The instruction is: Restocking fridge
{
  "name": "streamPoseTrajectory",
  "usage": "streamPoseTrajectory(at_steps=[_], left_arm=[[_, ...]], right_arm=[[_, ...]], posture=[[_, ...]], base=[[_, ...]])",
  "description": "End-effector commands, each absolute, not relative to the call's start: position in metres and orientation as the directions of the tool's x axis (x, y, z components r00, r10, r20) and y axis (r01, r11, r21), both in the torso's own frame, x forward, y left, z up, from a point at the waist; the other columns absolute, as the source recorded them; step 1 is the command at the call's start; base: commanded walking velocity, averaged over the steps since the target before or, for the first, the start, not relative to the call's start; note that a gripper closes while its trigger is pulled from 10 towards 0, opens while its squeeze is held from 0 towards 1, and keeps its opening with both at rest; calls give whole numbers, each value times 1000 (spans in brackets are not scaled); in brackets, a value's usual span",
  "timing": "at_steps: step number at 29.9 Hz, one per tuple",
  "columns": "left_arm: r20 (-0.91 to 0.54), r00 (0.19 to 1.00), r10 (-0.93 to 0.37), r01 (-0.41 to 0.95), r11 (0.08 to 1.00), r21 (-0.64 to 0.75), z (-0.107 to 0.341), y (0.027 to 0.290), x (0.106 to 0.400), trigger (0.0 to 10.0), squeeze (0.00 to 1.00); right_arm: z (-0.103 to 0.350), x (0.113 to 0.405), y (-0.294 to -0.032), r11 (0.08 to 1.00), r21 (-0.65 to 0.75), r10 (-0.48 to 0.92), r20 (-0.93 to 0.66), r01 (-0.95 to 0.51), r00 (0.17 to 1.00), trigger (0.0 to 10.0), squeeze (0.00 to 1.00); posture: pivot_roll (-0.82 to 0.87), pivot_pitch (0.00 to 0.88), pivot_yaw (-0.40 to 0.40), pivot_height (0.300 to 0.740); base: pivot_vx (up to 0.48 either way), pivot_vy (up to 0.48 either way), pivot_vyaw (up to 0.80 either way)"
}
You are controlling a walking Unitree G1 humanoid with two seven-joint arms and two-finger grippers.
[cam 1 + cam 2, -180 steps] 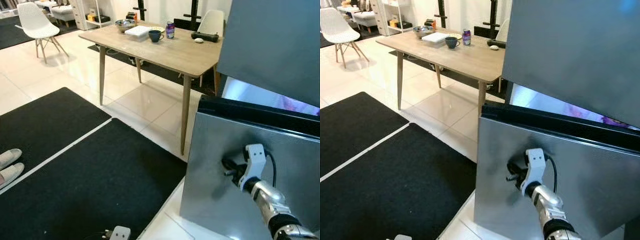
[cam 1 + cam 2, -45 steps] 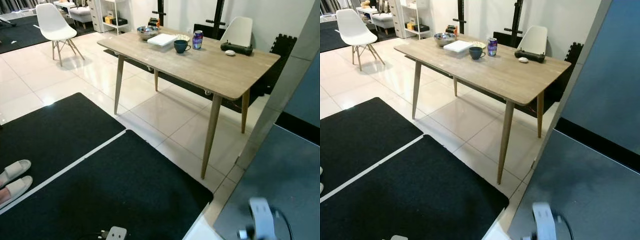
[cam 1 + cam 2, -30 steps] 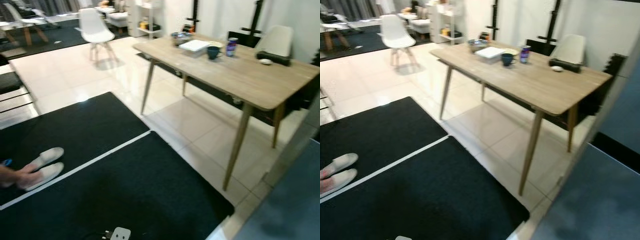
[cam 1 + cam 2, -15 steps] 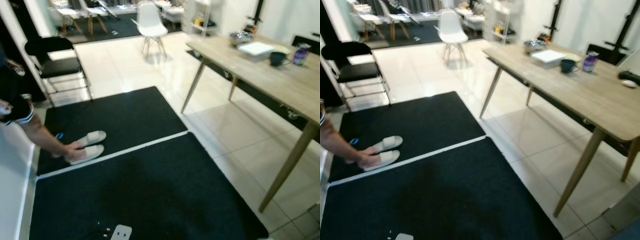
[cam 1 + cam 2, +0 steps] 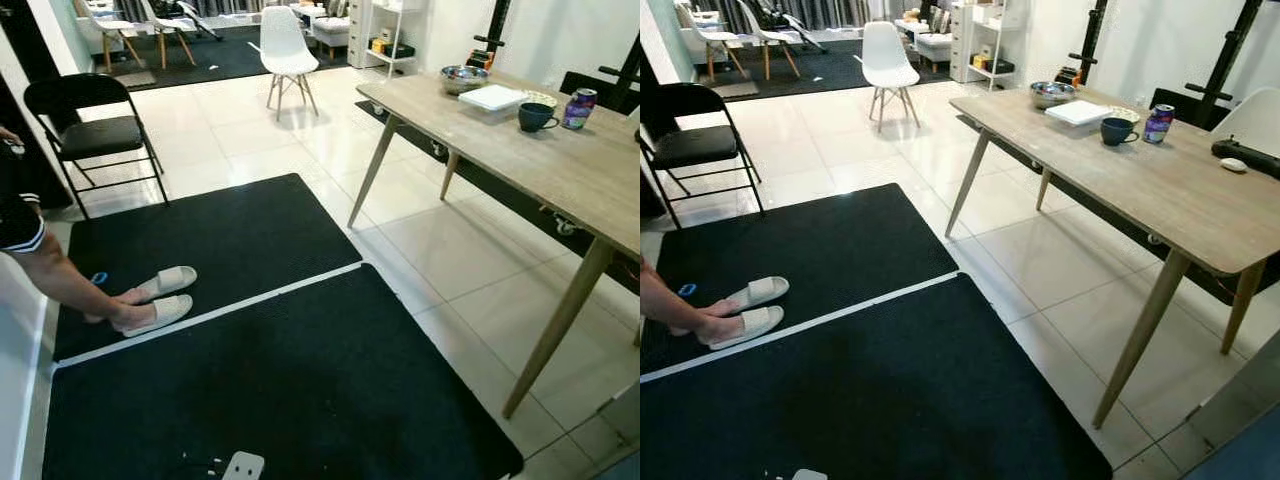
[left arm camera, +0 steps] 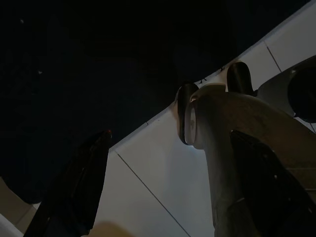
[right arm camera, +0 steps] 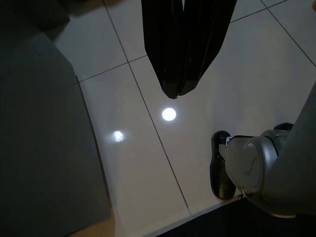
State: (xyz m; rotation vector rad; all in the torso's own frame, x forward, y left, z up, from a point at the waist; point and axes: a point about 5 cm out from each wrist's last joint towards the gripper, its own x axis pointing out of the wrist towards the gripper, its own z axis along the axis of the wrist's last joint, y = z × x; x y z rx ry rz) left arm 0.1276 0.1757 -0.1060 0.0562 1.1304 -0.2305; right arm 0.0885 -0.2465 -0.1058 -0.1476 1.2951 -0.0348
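A sliver of the grey fridge [image 5: 1240, 440] shows at the lower right corner of the eye views. On the wooden table [image 5: 1160, 195] stand a purple can [image 5: 1158, 123], a dark mug [image 5: 1116, 130], a metal bowl [image 5: 1051, 94] and a white box [image 5: 1080, 111]. In the right wrist view my right gripper [image 7: 175, 91] hangs shut and empty over white floor tiles, beside the fridge's grey side [image 7: 39, 148]. My left gripper [image 6: 170, 133] hangs open in the dark left wrist view, over the mat's edge and my own foot [image 6: 212, 118].
Black mats [image 5: 280, 380] cover the floor ahead. A person's leg [image 5: 60, 280] and pale slippers [image 5: 155, 300] are at the left. A black folding chair [image 5: 95, 120] and a white chair [image 5: 285, 40] stand farther back. The white camera mount on my left arm shows at the bottom.
The view has swung left, so the fridge door has slid off to the right and a person has come in on the left. My right gripper has left the fridge door and hangs.
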Motion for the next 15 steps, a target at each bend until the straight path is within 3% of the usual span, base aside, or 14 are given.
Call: streamPoseTrajectory(at_steps=[1,7,15], left_arm=[[-908,391,-154,220,973,-70,-107,177,125,10000,0],[-909,388,-155,222,972,-71,-107,177,124,10000,0],[-908,388,-158,228,971,-71,-107,176,123,10000,0]], right_arm=[[-105,90,-247,989,-134,-112,-953,-60,282,10000,0],[-105,90,-247,990,-130,-108,-953,-62,285,10000,0],[-105,91,-245,990,-123,-99,-953,-69,288,10000,0]], posture=[[-62,0,-23,740],[-63,0,-24,740],[-64,0,-25,740]], base=[[259,0,0],[269,0,0],[409,0,0]])
